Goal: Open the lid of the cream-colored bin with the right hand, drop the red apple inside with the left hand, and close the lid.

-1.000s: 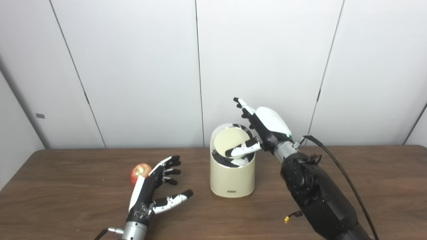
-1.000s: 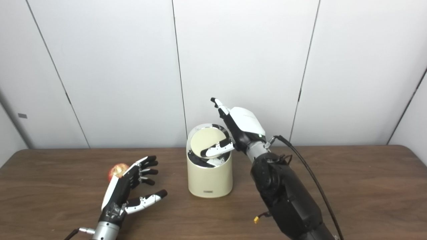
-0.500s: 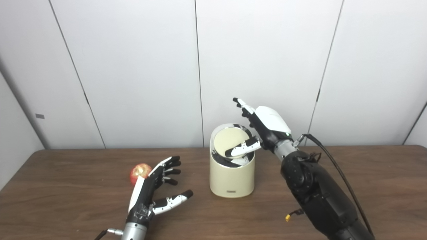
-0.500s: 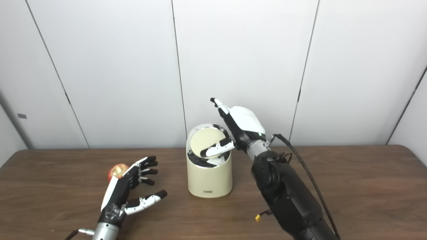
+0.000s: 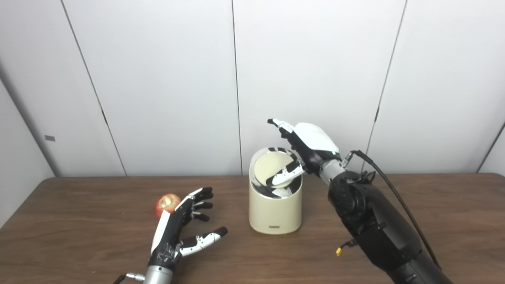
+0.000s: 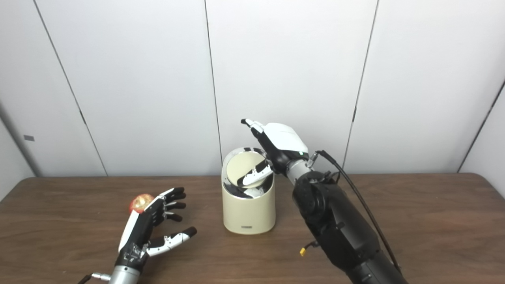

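Observation:
The cream-colored bin [image 5: 275, 211] stands mid-table with its round lid [image 5: 268, 169] shut, a shiny rim showing around it. My right hand [image 5: 305, 146] hovers over the bin's right rim, its thumb pressing down on the lid and the other fingers stretched out above the bin, holding nothing. The red apple [image 5: 166, 203] lies on the table to the left. Just in front and to the right of the apple, my left hand [image 5: 177, 227] hovers half open with fingers spread, partly hiding the apple's lower right side.
The brown wooden table [image 5: 442, 221] reaches both picture edges. White wall panels [image 5: 158, 79] stand right behind it. A black cable [image 5: 388, 185] arcs off the right forearm over the table.
My right hand has tipped forward and lower over the bin, its thumb still on the lid. The left hand has stayed still. The apple has not moved.

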Controlling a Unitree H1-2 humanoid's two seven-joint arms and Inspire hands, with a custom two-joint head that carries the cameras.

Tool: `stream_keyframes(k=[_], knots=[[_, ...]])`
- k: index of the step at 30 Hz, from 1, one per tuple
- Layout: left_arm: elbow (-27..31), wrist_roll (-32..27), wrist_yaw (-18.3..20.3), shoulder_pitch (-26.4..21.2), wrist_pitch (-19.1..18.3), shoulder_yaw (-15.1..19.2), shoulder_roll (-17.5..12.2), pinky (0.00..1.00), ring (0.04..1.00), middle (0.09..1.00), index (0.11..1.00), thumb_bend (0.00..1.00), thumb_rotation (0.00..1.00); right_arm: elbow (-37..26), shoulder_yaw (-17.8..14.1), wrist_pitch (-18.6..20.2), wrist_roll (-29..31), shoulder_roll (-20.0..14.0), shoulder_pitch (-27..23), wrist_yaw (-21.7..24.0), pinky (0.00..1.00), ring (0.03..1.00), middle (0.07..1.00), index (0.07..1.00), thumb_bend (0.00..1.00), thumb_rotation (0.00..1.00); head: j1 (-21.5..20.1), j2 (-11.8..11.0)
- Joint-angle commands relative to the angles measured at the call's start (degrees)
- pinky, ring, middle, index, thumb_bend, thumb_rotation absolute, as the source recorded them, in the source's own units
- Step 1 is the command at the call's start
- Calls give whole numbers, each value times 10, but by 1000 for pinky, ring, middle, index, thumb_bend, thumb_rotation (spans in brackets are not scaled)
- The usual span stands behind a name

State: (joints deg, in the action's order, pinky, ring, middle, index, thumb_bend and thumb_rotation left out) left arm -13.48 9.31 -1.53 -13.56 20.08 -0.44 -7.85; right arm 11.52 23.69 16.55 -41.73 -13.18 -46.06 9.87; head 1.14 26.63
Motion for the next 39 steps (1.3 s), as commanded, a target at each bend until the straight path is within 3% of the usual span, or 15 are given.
stream_keyframes(k=[1,9,11,15,19,22,31,35,39], knots=[[16,3,-4,-17,10,2,-5,604,744,808,834,695,109,21,13,32,-28,-20,14,31,651,819,932,924,870,114,1,0],[16,1,-2,-16,7,1,-6,595,740,809,835,690,99,-7,-18,14,-3,-15,21,7,619,807,909,913,813,243,-1,0],[17,3,-2,-16,7,0,-7,597,739,810,837,680,90,-14,-32,3,9,-11,24,-5,652,817,899,898,777,284,-1,0],[18,-1,0,-16,4,0,-5,597,738,809,836,677,77,-29,-69,-27,28,5,35,-67,666,839,898,875,723,359,0,0],[19,-2,1,-15,1,0,-5,594,738,810,837,681,81,-53,-98,-35,41,14,45,-91,704,869,918,904,669,348,0,0],[21,1,0,-15,-2,-1,-5,598,739,810,837,679,87,-74,-112,-31,45,12,53,-87,675,842,912,919,641,335,1,0],[26,-3,2,-12,-2,0,-6,593,736,808,835,681,83,-135,-146,-14,58,2,109,-82,616,780,888,908,653,263,2,2],[25,-5,3,-12,-3,1,-7,592,734,805,833,681,77,-149,-174,-51,97,5,144,-102,618,795,888,888,670,173,3,4],[25,-6,4,-12,1,1,-8,597,730,805,834,680,80,-148,-190,-89,120,2,178,-125,623,785,876,878,671,181,5,4]])
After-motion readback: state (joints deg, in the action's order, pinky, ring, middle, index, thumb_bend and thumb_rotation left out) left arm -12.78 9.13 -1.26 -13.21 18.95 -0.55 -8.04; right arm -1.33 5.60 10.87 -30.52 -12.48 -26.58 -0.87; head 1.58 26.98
